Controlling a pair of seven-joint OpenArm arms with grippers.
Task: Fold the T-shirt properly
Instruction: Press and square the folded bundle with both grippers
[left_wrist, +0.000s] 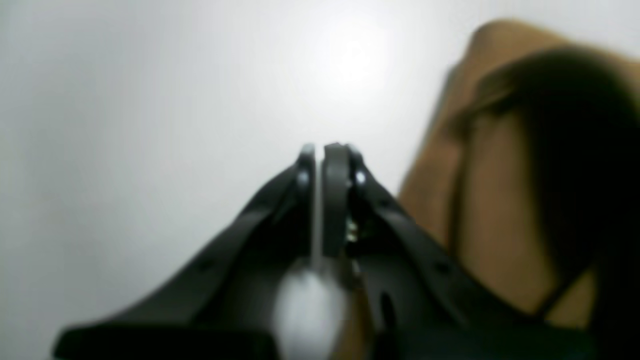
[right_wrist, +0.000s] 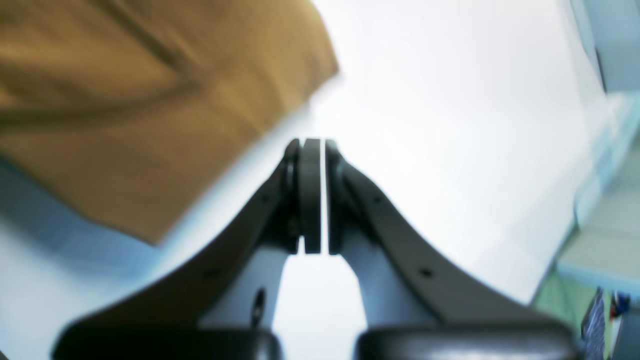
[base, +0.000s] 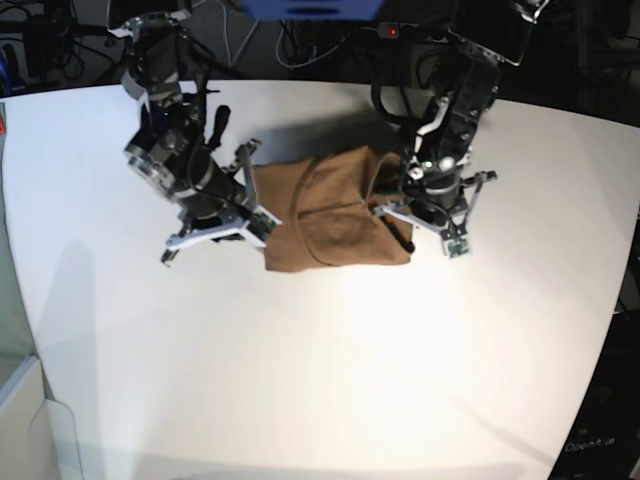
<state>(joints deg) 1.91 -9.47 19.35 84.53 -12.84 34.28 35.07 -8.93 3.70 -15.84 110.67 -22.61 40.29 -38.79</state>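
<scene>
The tan T-shirt (base: 335, 210) lies folded into a rough rectangle on the white table (base: 330, 370), with creases and a curved fold across its middle. My left gripper (base: 402, 240) hangs at the shirt's right edge. In the left wrist view it (left_wrist: 320, 150) is shut and holds nothing, with the shirt (left_wrist: 500, 210) beside it on the right. My right gripper (base: 266, 228) is at the shirt's left edge. In the right wrist view it (right_wrist: 314, 142) is shut and empty, with the shirt (right_wrist: 150, 100) at the upper left, apart from the fingertips.
Dark cables and equipment (base: 300, 40) line the table's far edge. The table's left edge (base: 20, 330) drops off near a pale ledge. In the right wrist view the table edge (right_wrist: 575, 210) runs along the right side.
</scene>
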